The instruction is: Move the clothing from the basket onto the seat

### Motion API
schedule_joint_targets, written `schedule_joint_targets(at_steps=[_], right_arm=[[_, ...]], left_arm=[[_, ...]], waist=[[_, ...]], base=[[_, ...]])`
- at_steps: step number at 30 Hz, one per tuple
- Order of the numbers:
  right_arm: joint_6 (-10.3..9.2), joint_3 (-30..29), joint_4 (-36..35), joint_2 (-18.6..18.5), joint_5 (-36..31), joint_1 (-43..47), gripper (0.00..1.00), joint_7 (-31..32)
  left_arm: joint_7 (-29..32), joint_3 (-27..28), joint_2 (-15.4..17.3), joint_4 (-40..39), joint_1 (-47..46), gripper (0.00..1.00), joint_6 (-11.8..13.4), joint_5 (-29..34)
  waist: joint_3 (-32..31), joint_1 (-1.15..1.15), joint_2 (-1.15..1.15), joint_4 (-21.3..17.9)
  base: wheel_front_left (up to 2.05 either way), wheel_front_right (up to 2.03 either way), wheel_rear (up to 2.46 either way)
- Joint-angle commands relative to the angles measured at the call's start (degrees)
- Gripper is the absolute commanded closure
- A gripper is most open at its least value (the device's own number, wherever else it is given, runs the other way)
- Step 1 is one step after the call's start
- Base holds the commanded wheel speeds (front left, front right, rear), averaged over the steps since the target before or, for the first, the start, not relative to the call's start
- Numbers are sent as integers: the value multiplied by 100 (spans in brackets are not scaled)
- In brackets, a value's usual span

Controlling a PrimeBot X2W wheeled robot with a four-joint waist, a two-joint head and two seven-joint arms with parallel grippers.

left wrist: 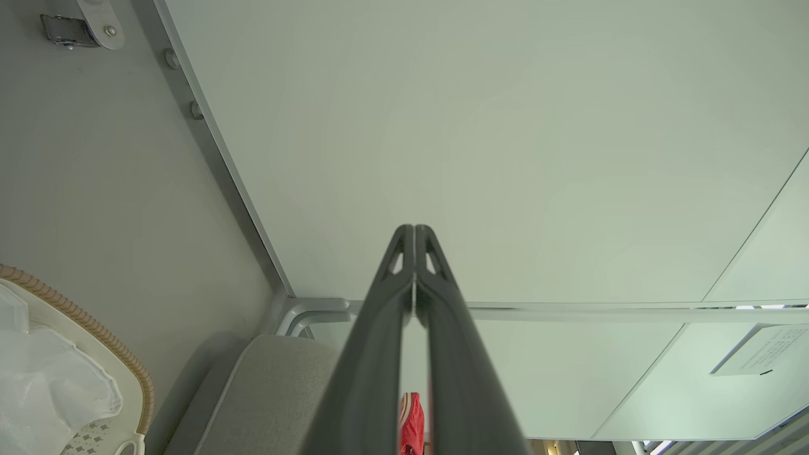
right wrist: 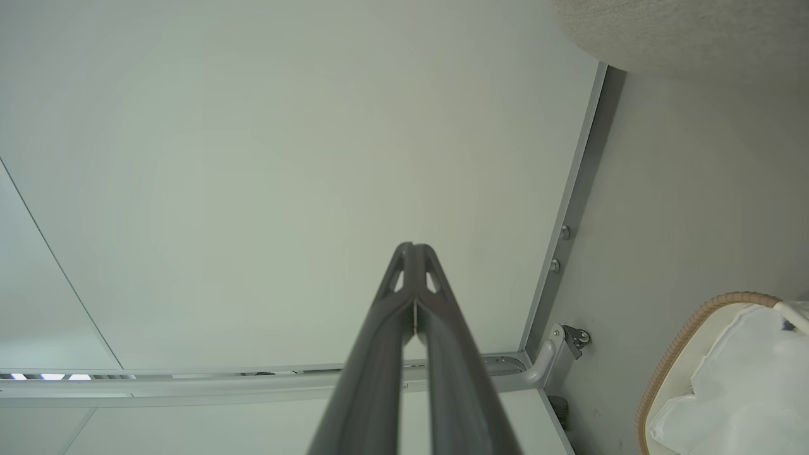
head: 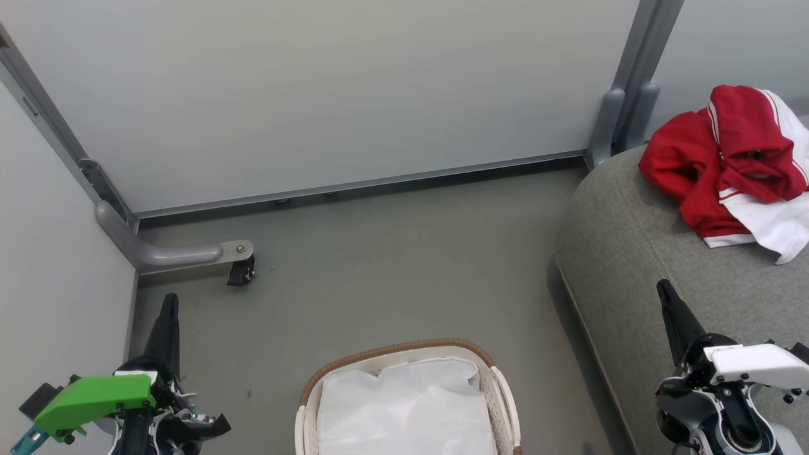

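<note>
Clothing lies in a crumpled red-and-white heap on top of the seat, toward its far end by the wall panels. No part of it that I can see hangs over the edge. I make out two pieces in the heap: a plainer red one to the left, and a red one with white stripes and a white panel lying over and against it. The basket stands on the floor near the seat's rounded end, apart from it. Its inside presents the white cloth liner, rumpled, with nothing red on it. The basket's near part runs off the bottom of the head view, so I cannot vouch for that portion. Left jaws are closed, the long dark fingers pressed together at the tips with nothing between them, raised to the left of the basket. Right jaws are likewise closed and empty, raised over the near end of the seat. My judgement is that the transfer is complete as far as the views allow, with both garments delivered and nothing in hand. Outstanding, at most, is a check of the basket's hidden near part.
</note>
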Motion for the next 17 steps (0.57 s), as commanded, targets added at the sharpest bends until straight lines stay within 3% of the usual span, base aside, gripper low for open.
schedule_joint_targets(at_steps=[1, 17], right_arm=[[-2, -10, -22, -34, 20, 47, 100, 17], [-2, -10, -22, -34, 20, 47, 100, 17]], left_arm=[[17, 14, 29, -15, -58, 100, -24, -18], [16, 14, 29, -15, -58, 100, -24, -18]], waist=[[0, 0, 0, 0], [0, 0, 0, 0]], base=[[0, 0, 0], [0, 0, 0]])
